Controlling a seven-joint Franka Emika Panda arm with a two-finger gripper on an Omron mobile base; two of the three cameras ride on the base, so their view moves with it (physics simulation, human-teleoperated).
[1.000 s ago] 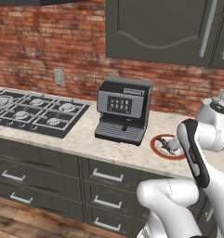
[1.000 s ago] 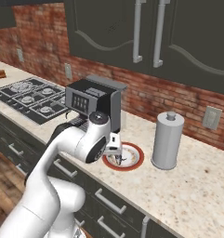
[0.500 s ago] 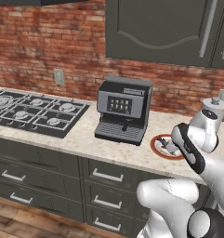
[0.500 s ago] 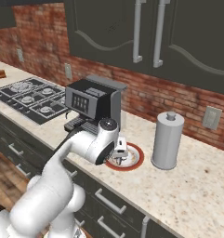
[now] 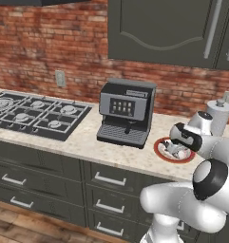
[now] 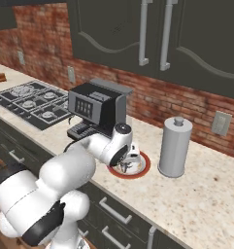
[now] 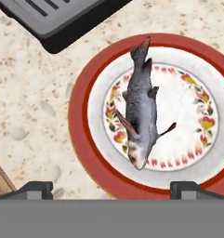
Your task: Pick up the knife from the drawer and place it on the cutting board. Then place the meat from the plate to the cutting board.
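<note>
One grey fish (image 7: 140, 118), the meat of the task, was seen lying across the red-rimmed plate (image 7: 81, 135) on the speckled counter (image 7: 25, 97), just beside the coffee machine (image 5: 126, 112). The hand (image 7: 111, 188) was held above the plate, its fingertips (image 7: 36, 188) spread wide apart, nothing pinched between them.

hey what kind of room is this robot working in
A home-style kitchen, rendered rather than real. On the speckled counter sit a gas hob and a coffee machine, with drawers below and dark wall cupboards above on a brick wall. A fish lies on a red-rimmed plate.
</note>
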